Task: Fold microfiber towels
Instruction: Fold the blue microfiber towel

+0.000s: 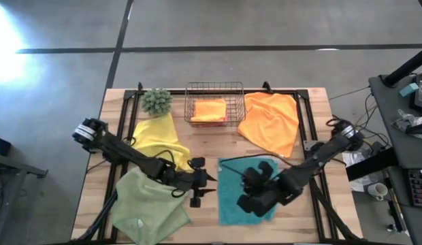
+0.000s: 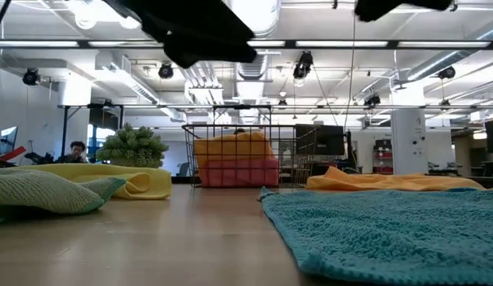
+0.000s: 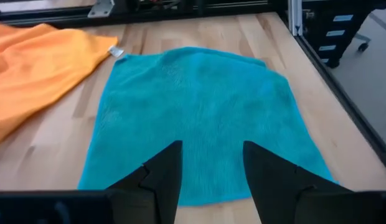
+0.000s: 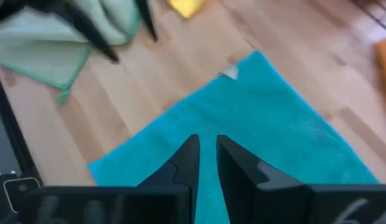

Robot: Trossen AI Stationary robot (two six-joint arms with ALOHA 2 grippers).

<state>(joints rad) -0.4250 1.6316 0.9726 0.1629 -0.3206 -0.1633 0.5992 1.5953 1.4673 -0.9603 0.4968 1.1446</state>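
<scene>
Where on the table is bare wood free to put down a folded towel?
Bare wood lies between the copper basket and the teal towel, and at the right edge beyond the orange towel. The left side is crowded by the yellow towel, the sage towel and the plant.

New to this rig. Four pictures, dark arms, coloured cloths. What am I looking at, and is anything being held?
Two dark robot arms work at a wooden table, each ending in a two-finger gripper. One picture looks straight down from above, one looks level across the tabletop, and two come from cameras on the arms' wrists.

A teal towel lies flat at the front centre. The left gripper hovers at its near edge with fingers apart, and the right gripper hangs over it with fingers nearly together. Neither holds anything.

Also on the table: a sage green towel front left, a yellow towel behind it, and an orange towel back right. A wire basket at the back holds folded orange and pink towels. A spiky green plant sits beside it.
</scene>
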